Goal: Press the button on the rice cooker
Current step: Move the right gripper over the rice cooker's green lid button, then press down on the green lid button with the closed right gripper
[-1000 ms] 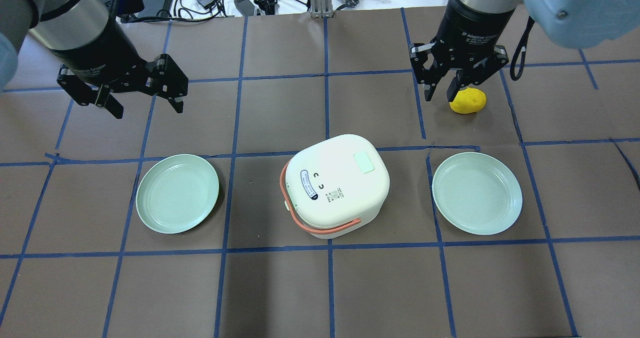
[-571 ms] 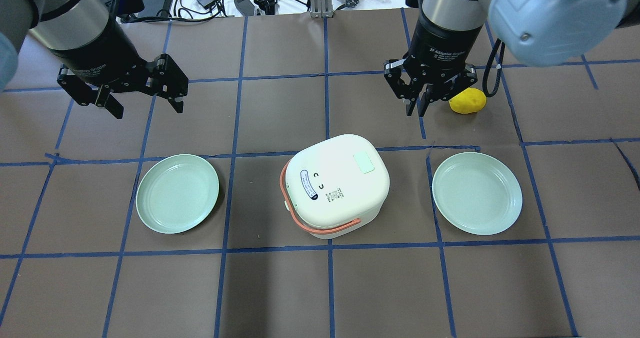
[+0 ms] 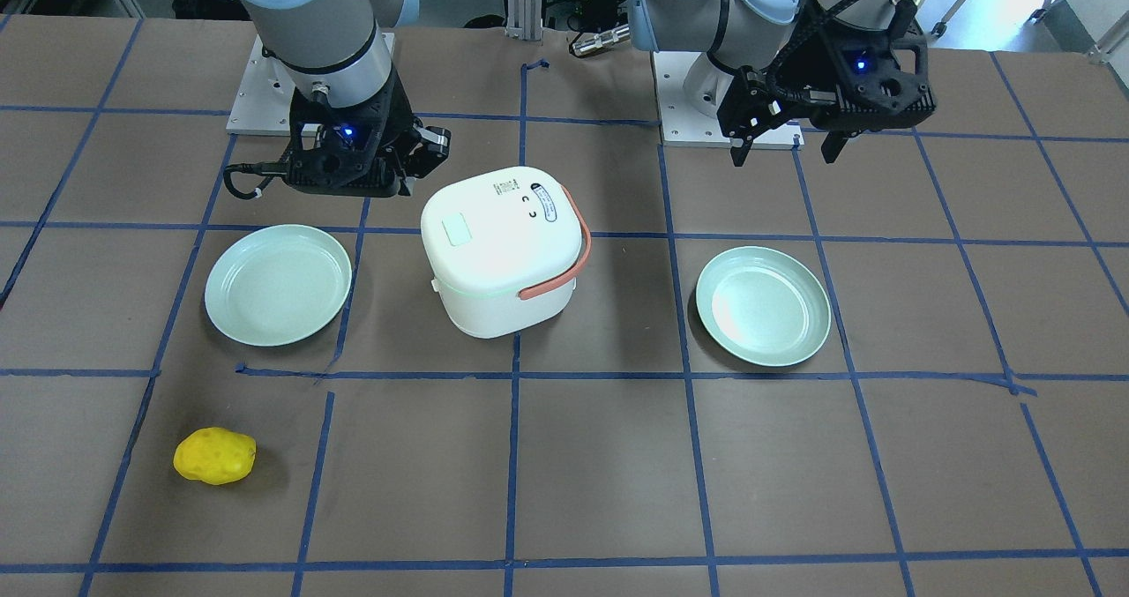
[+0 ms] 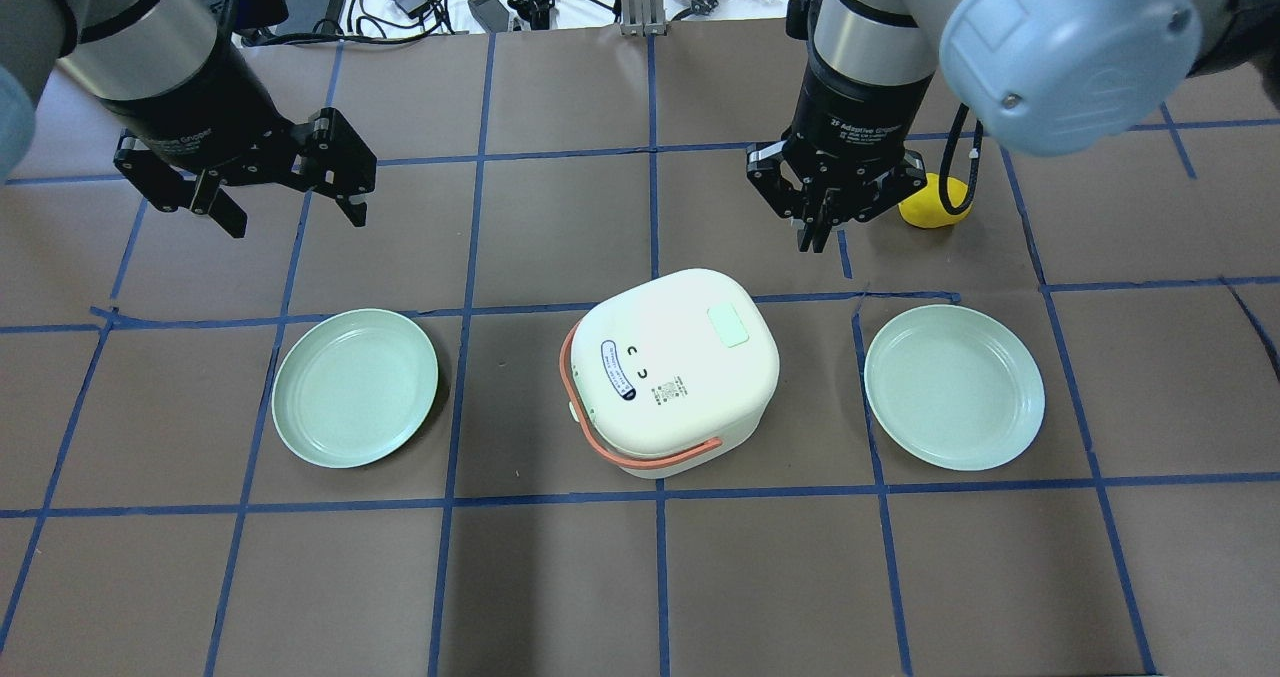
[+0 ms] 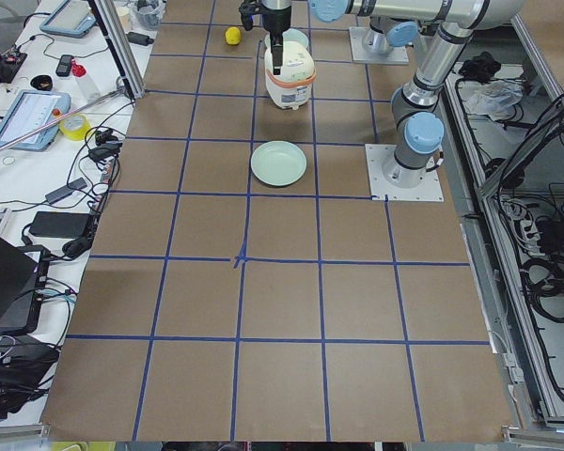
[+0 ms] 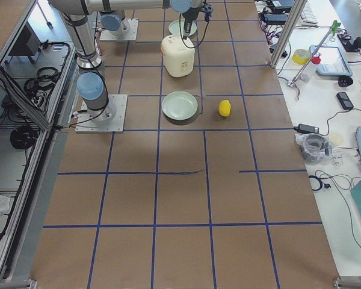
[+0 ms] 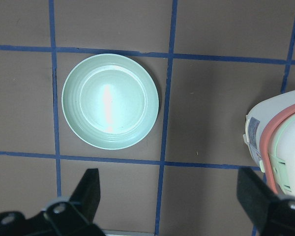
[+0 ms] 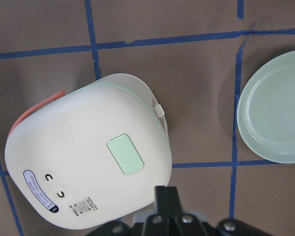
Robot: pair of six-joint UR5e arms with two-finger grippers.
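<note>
Rice cooker (image 4: 668, 372) upright on tabletop (image 4: 560, 577), orange handle (image 4: 585, 422) folded down around lid. Button (image 4: 728, 325) on cooker lid top, near edge on robot's right, uncovered. Right end effector (image 4: 812, 239): fingers pressed together, empty, hanging above cooker's right side, clear of lid. Left end effector (image 4: 295, 222): fingers wide apart, empty, raised well off cooker's left. Left plate (image 4: 355, 387) and right plate (image 4: 954, 387) flank cooker. Yellow lump (image 4: 938, 207) beyond cooker's far right.

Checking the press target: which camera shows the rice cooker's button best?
The right wrist-mounted view: the button is large, unobstructed, seen from nearly straight above. Overhead exterior and front-facing show it smaller but clear. In both side views it is too small to tell; the left wrist view catches only the edge of the rice cooker.
</note>
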